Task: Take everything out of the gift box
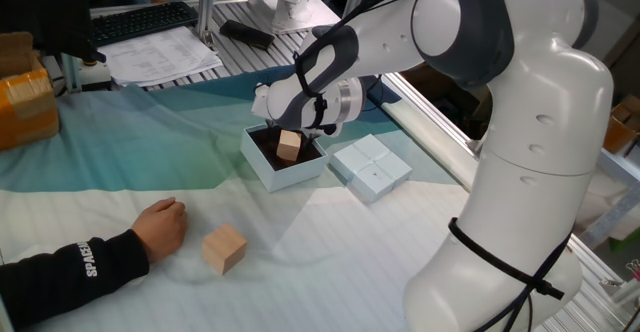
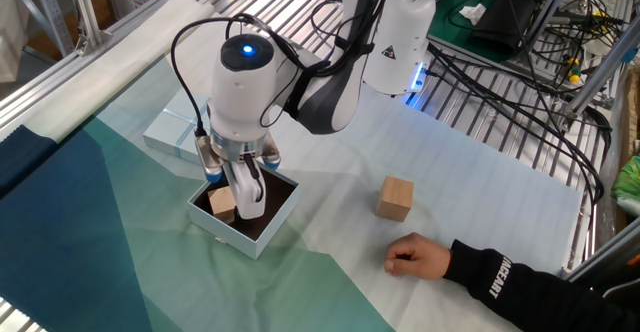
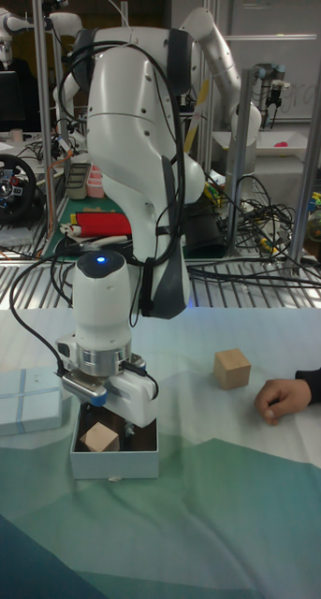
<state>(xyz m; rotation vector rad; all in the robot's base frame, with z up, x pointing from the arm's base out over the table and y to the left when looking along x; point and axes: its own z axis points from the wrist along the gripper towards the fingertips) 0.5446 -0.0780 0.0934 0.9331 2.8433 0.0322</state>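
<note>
Claw down inside gift box, open beside wooden cube. Cube likely light, rigid; grip opposite flat faces. Second cube on bench.

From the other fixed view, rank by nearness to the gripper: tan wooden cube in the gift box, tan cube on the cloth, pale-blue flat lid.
1. Tan wooden cube in the box: beside the gripper.
2. Pale-blue flat lid: up-left, behind the box.
3. Tan cube on the cloth: far right.
</note>
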